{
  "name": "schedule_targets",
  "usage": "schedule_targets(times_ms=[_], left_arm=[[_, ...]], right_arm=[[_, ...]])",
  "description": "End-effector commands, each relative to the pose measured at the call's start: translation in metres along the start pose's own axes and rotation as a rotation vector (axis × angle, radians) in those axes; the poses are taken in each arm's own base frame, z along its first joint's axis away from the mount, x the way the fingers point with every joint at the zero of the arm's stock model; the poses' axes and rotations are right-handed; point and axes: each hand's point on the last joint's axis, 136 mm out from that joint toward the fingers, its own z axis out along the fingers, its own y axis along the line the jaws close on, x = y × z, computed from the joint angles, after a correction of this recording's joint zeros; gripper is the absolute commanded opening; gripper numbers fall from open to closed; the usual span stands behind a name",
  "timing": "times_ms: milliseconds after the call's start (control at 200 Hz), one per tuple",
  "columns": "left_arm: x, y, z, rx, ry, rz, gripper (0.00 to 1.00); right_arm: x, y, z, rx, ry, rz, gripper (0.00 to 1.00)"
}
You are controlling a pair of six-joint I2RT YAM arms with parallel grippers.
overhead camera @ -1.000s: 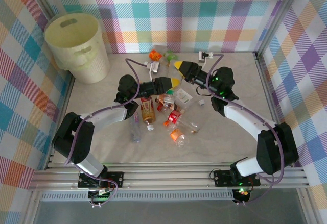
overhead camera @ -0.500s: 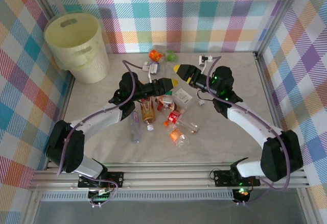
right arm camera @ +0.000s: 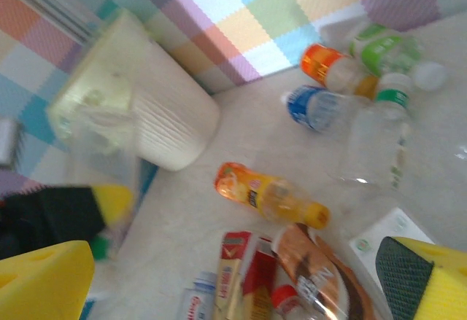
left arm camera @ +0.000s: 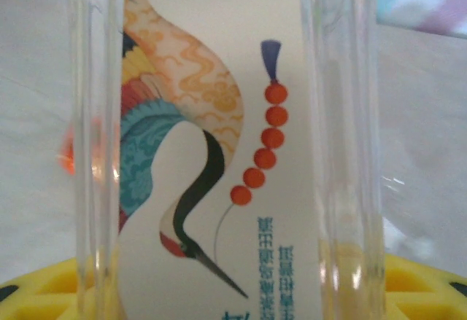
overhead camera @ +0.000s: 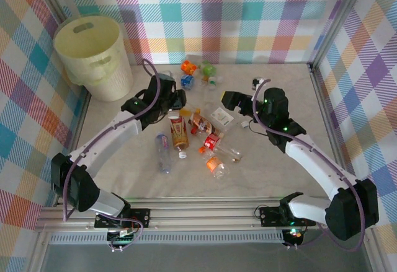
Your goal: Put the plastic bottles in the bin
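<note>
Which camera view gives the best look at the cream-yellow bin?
The top external view. There the bin stands whole and sharp in the far left corner, with its open mouth and a handle slot visible. The right wrist view shows it blurred, tilted in the frame and partly behind the held bottle.

We see the left gripper (left arm camera: 233, 291), clamped on a clear crane-label bottle (left arm camera: 219, 116), swung away from the heap of bottles (overhead camera: 205, 139) toward the bin (overhead camera: 93, 49). The right gripper (right arm camera: 233, 276) has drawn back, its jaws gone from narrow to wide apart.
</note>
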Motion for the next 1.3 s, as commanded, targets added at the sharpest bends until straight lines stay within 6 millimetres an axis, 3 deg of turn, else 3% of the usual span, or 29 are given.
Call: schedule_targets(times_ms=[0,300,475,600,815,1060,1295], left_arm=[[-0.042,0.050,-0.017,-0.291,-0.090,0.152,0.38],[-0.175,0.096,-0.042,-0.378,-0.389,0.041,0.38],[-0.234,0.126,-0.048,-0.419,-0.540,-0.011,0.38],[-0.266,0.157,-0.038,-0.428,-0.618,-0.058,0.39],[-0.300,0.203,-0.012,-0.370,-0.632,-0.081,0.41],[-0.305,0.252,0.030,-0.345,-0.569,-0.104,0.42],[-0.291,0.260,0.077,-0.233,-0.468,-0.080,0.43]], right_arm=[[0.002,-0.007,-0.004,0.039,-0.018,-0.049,1.00],[-0.002,-0.004,-0.003,0.030,-0.018,-0.040,1.00],[-0.002,-0.007,-0.003,0.044,-0.020,-0.034,1.00],[-0.001,-0.006,-0.003,0.044,-0.011,-0.029,1.00],[0.000,-0.008,-0.007,0.061,-0.006,-0.026,1.00],[0.003,-0.012,-0.007,0.080,0.000,-0.025,1.00],[-0.001,-0.013,-0.007,0.088,-0.007,-0.050,1.00]])
